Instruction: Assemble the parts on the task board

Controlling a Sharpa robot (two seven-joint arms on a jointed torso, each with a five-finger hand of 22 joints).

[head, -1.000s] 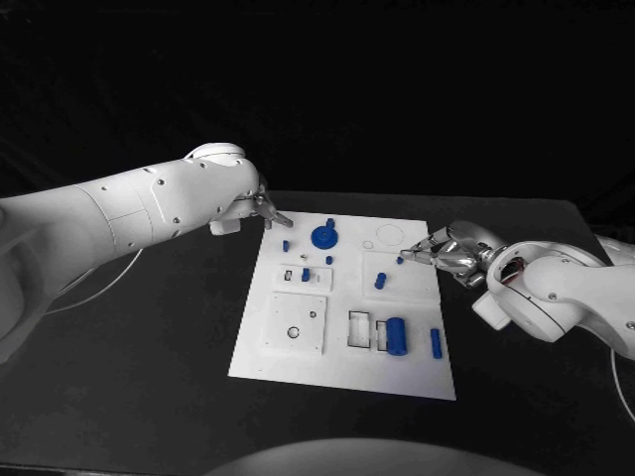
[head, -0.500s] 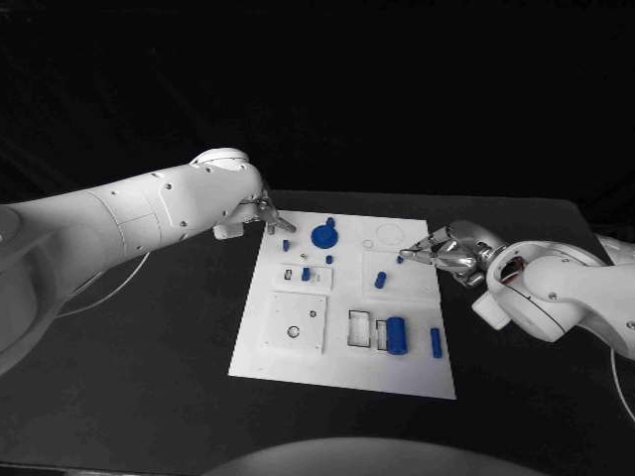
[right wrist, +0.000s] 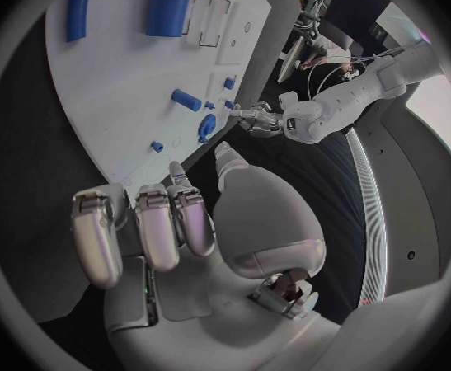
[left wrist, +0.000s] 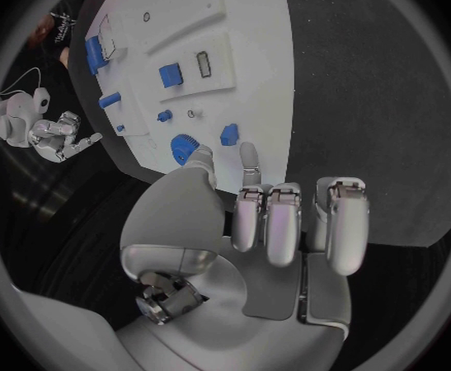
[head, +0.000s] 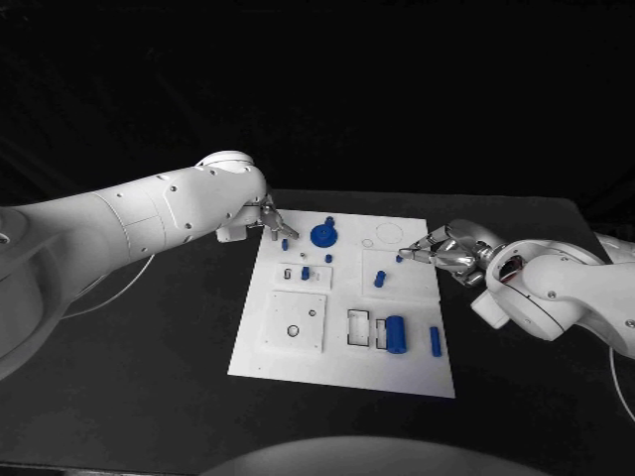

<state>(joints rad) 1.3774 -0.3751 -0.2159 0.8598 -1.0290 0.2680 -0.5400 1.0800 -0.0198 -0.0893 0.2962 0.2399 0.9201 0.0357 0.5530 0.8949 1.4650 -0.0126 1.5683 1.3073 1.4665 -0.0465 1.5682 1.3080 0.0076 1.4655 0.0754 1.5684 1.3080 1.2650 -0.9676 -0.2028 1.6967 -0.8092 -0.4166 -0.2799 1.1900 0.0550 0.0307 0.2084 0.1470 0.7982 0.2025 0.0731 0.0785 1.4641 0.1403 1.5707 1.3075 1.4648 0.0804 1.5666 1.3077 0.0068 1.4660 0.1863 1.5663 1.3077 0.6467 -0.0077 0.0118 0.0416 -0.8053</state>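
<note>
Task board (head: 349, 337) is lying in the middle of the frame on the black tabletop (head: 146, 377), its blue parts scattered over it: a round gear-like piece (head: 324, 236) near the upper edge, a small peg (head: 285, 244) just to its left, a cylinder (head: 398, 333) lower right. The left hand (head: 271, 220) is hovering at the board's upper left corner, fingers apart and holding nothing, near that small peg. The right hand (head: 435, 250) is waiting at the right edge, also looking empty. To pick well, I'd say the left hand should be descending straight over the peg, pinching it squarely before lifting.
</note>
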